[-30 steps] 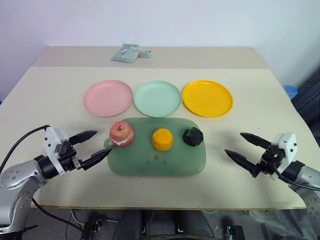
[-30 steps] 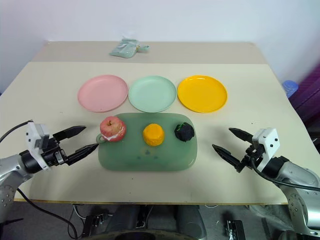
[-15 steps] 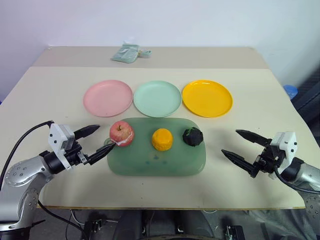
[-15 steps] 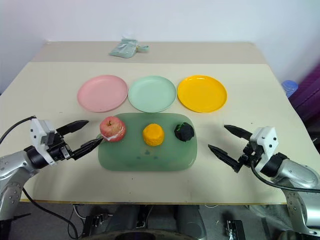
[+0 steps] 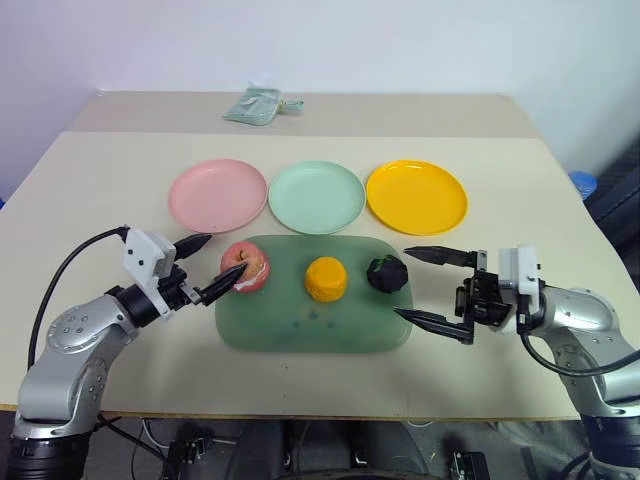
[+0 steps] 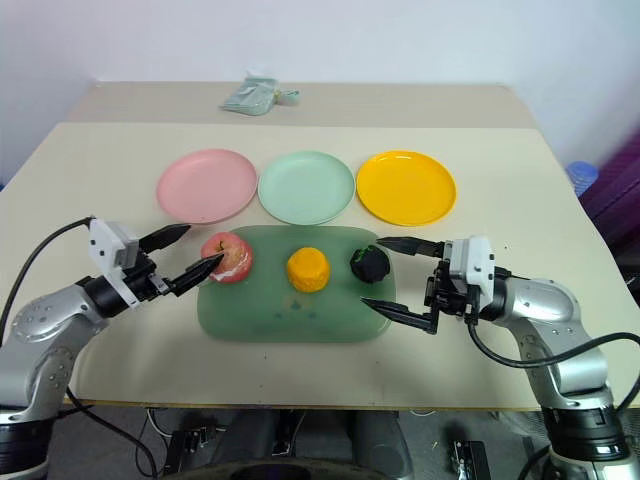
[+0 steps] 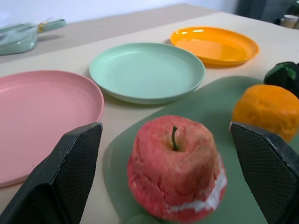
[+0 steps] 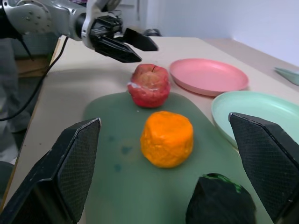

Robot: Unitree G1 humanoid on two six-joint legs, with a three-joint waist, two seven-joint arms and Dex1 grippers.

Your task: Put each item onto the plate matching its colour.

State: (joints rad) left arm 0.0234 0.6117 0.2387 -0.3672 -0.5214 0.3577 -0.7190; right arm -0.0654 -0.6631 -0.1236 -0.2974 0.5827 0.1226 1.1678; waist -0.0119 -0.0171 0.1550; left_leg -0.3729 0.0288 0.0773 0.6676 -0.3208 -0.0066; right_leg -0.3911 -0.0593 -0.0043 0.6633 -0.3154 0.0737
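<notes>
On the dark green tray [image 5: 300, 330] stand a red-pink apple [image 5: 243, 267], an orange fruit [image 5: 325, 279] and a lumpy blackish-green fruit [image 5: 386, 273], left to right. Behind the tray lie the pink plate [image 5: 217, 195], the mint green plate [image 5: 316, 197] and the yellow-orange plate [image 5: 416, 197], all bare. My left gripper [image 5: 228, 255] is open at the apple's left side, and the apple [image 7: 175, 168] sits just ahead between its spread fingers. From the right, my open right gripper [image 5: 401, 282] points left, with the dark fruit [image 8: 219, 200] between its fingers, untouched.
A pale green cloth bundle [image 5: 260, 105] lies at the table's far edge. Bare tabletop runs on both sides of the tray and in front of it. A blue object [image 5: 580, 182] sits beyond the table's right edge.
Both grippers have moved inward toward the tray. The left one came up to the apple. The right one swung left and rose to level with the dark fruit. Both stayed open.
</notes>
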